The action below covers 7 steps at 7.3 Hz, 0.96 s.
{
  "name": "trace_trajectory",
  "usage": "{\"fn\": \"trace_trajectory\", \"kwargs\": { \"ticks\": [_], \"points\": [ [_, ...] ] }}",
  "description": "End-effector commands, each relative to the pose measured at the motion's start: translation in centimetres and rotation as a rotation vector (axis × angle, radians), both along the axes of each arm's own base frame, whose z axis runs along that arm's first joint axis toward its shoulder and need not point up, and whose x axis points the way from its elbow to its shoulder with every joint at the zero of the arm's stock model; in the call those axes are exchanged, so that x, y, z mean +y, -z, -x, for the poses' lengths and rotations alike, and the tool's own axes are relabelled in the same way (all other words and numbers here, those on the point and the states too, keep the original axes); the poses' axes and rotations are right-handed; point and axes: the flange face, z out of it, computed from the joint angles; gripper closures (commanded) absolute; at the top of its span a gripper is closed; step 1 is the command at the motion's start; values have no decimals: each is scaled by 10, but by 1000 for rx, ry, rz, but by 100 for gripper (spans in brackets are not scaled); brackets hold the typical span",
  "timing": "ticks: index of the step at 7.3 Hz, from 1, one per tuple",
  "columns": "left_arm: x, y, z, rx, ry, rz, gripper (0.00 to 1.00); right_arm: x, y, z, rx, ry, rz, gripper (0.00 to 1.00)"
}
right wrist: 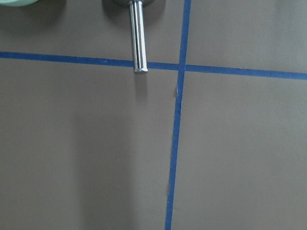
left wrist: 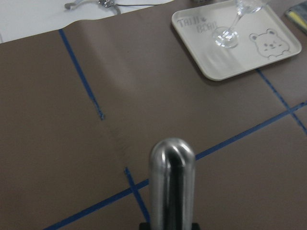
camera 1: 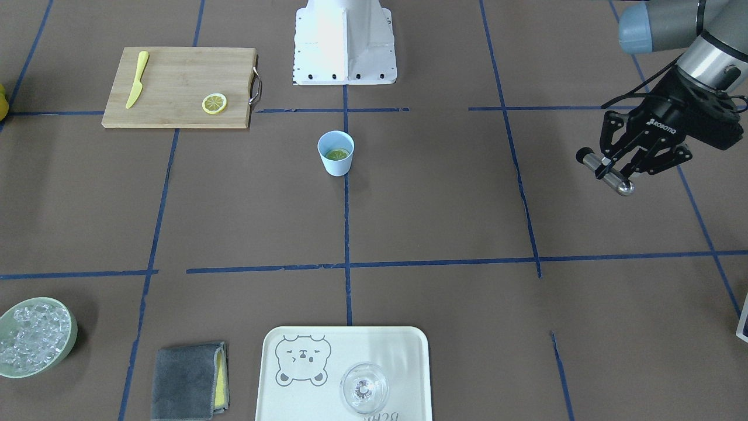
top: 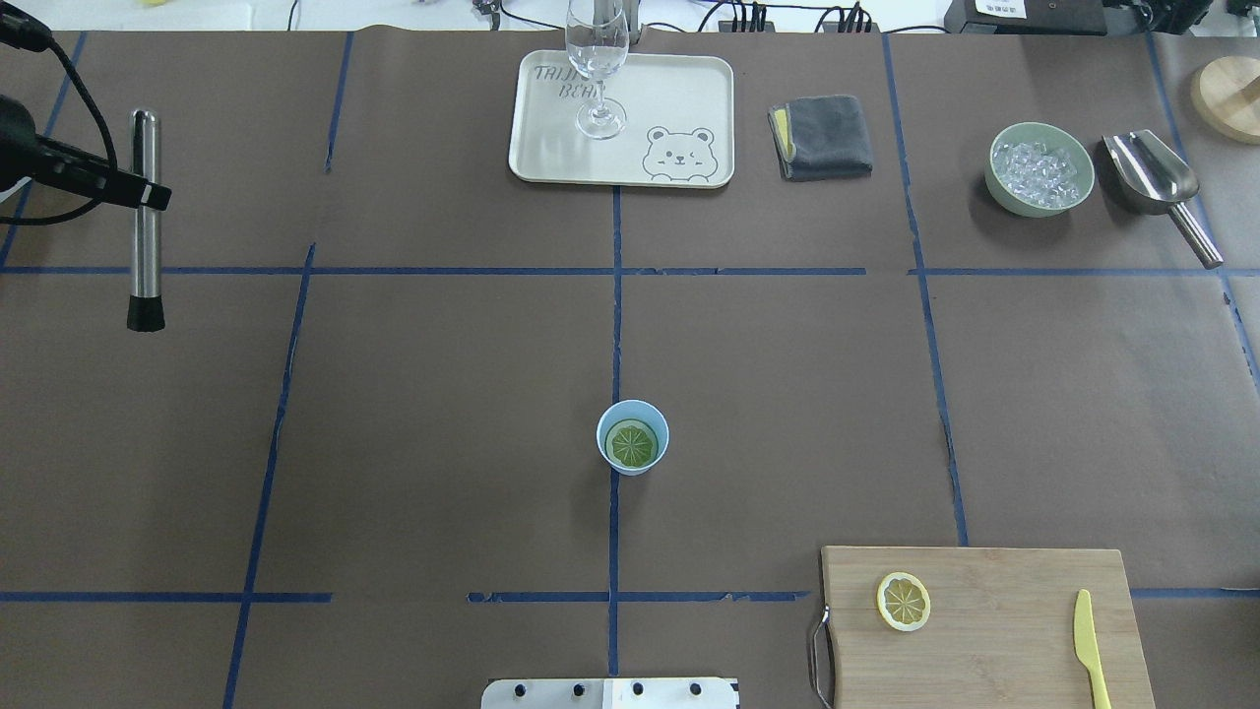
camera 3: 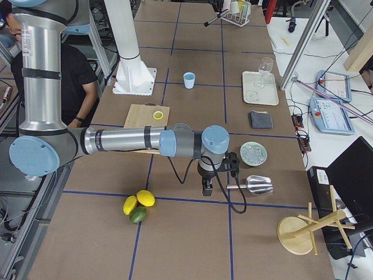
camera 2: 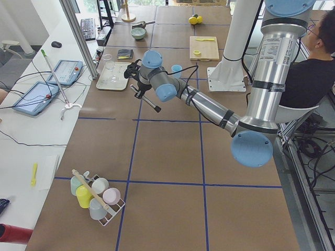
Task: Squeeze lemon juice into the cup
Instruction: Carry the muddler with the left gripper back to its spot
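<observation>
A wooden board (top: 1004, 611) carried a yellow knife (top: 1086, 640); a glass (top: 598, 69) stood on the tray (top: 551, 148), a grey cloth (top: 827, 136) beside it.

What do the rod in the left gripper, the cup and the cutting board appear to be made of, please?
The rod: polished metal, probably steel, by its mirror-like highlights; the black end looks like rubber. The cup: matte light-blue plastic, judging by even, dull walls. The cutting board: pale wood or bamboo, with visible grain.
</observation>
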Motion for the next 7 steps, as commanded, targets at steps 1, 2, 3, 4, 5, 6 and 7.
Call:
{"fn": "trace_trajectory", "kwargs": {
  "ticks": [1, 2, 3, 4, 5, 6, 7],
  "points": [
    [-15, -2, 3, -137, -3, 220, 100, -5, -13, 0, -5, -21, -9, 0],
    [-20, -8, -2, -184, -8, 323, 100, -5, -12, 1, -8, -22, -9, 0],
    [-27, -31, -8, -230, -15, 423, 100, -5, -12, 1, -10, -21, -10, 0],
    [-42, -60, -15, -262, -19, 503, 100, -5, -11, 1, -10, -21, -11, 0],
    [-49, -92, -20, -286, -24, 574, 100, -5, -9, 1, -10, -22, -15, 0],
    [-49, -109, -22, -297, -28, 602, 100, -5, -8, 1, -10, -22, -16, 0],
    [-50, -130, -29, -295, -47, 648, 100, -6, -7, 1, -10, -22, -21, 0]
  ]
}}
